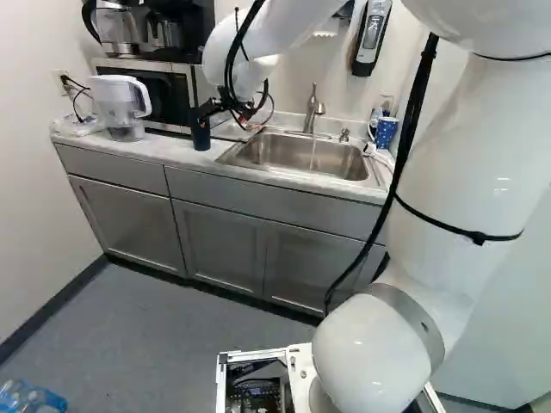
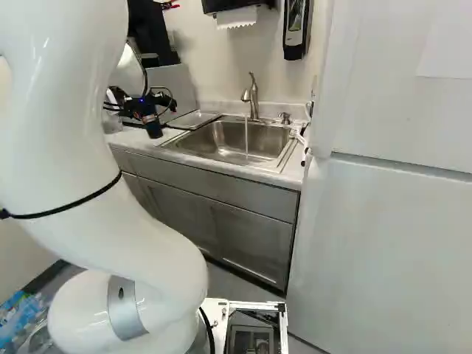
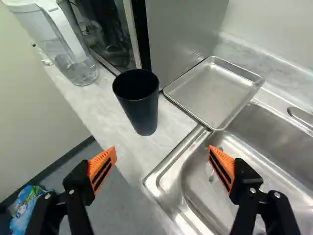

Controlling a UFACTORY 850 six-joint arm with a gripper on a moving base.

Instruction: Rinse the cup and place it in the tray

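Observation:
In the left base view my gripper (image 1: 212, 107) is over the counter beside the dark cup (image 1: 200, 135). The wrist view has the gripper (image 3: 163, 154) open, nothing between its orange pads. Ahead of the fingers the cup (image 3: 142, 110) stands upright on the counter, its dark mouth facing up; no finger touches it. The shallow metal tray (image 3: 215, 90) lies between the cup and the back wall, one edge by the sink. Water runs from the faucet (image 2: 253, 96) into the sink (image 2: 214, 151).
A clear pitcher (image 1: 120, 105) stands left of the cup in the left base view, with a microwave (image 1: 164, 96) behind it and a coffee maker on top. A blue dotted cup (image 1: 386, 132) is right of the sink. A tall white cabinet (image 2: 391, 221) flanks the counter.

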